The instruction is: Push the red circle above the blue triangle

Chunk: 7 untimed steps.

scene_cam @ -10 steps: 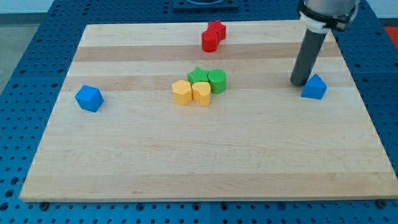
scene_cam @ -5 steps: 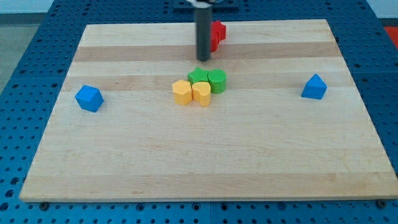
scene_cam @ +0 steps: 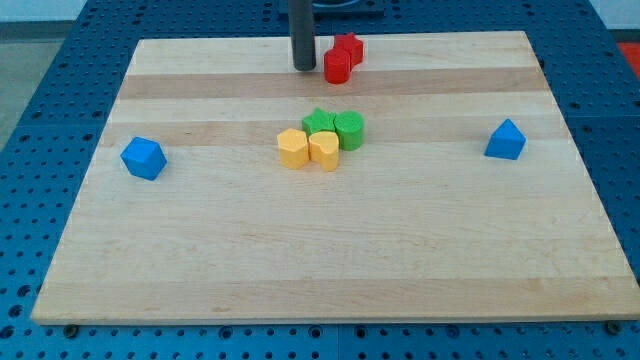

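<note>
Rod end first: my tip (scene_cam: 304,67) sits near the view's top edge of the wooden surface (scene_cam: 400,250), just to the view's left of the red circle (scene_cam: 337,67), close beside it, though I cannot tell whether the two touch. No jaws exist on this arm, only the straight dark rod, so nothing is spread or pinched. The red circle rests against a second red block (scene_cam: 349,47), shape unclear, which lies just behind it toward the view's top. The blue triangle (scene_cam: 506,139) stands alone far toward the view's right, well apart from the red pair and lower in the view. In the middle, four blocks huddle touching: a green circle (scene_cam: 349,129), another green block (scene_cam: 319,122), a yellow block (scene_cam: 292,148) and a second yellow block (scene_cam: 324,150). A blue block (scene_cam: 143,158) with angled faces sits by itself at the view's left.
</note>
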Each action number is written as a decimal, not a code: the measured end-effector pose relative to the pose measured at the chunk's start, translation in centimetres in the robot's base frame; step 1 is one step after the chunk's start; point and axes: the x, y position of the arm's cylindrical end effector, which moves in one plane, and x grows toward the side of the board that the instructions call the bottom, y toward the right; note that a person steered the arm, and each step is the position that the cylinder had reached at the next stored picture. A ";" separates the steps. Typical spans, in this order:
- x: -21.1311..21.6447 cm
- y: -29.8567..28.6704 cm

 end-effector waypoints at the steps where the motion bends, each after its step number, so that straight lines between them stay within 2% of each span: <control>1: 0.0 2.5; 3: 1.6 5.9; 6: 7.8 6.8; 7: 8.7 7.5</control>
